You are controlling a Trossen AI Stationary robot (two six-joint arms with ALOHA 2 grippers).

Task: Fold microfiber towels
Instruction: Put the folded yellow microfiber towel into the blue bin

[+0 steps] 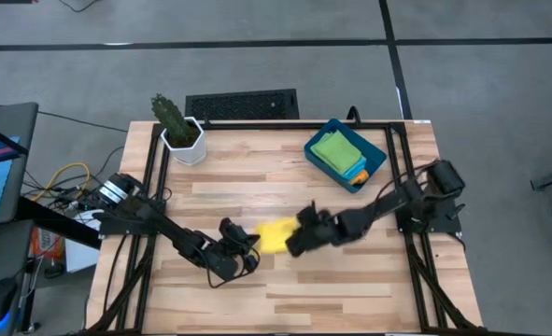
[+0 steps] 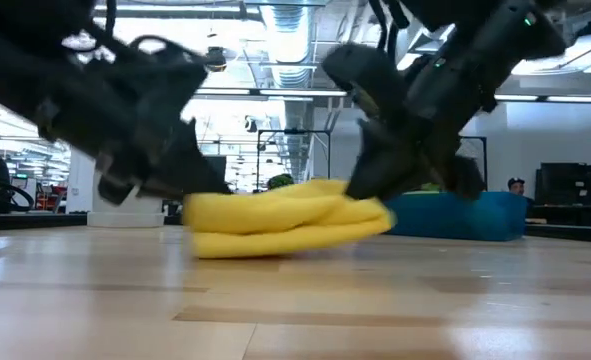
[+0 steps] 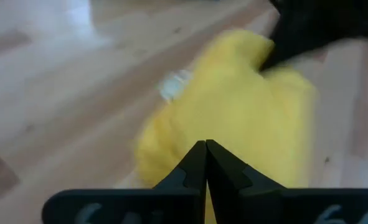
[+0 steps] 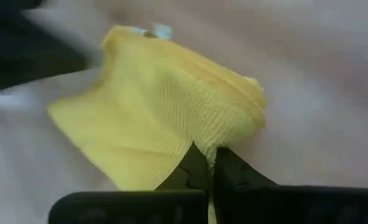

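A bright yellow microfiber towel [image 1: 274, 235] lies bunched and folded over itself at the middle of the wooden table, its underside on the wood [image 2: 275, 245]. My left gripper [image 1: 253, 245] is shut at the towel's left end. My right gripper [image 1: 292, 241] is shut at its right end. The two stand close together, with the towel between them. A green towel [image 1: 334, 149] lies on top of an orange one [image 1: 358, 172] in the dark teal bin [image 1: 376, 161] at the far right. My left gripper meets the yellow towel's left edge [image 3: 193, 134] with shut fingers, slanting down from the table's left. The fingertips hide the contact itself, so layers cannot be told. That end lies on the wood. My right gripper pinches a bunched fold at the towel's right end [image 4: 216, 142] between its two fingertips, several layers gathered. The fingers slant down from the table's right. That end is raised a little [image 2: 370, 212], and the rest of the cloth lies slack on the table.
A potted cactus [image 1: 176, 126] in a white pot stands at the far left of the table. A black grille-like object [image 1: 241, 103] lies beyond the far edge. Bare wood stretches along the near side [image 1: 285, 299].
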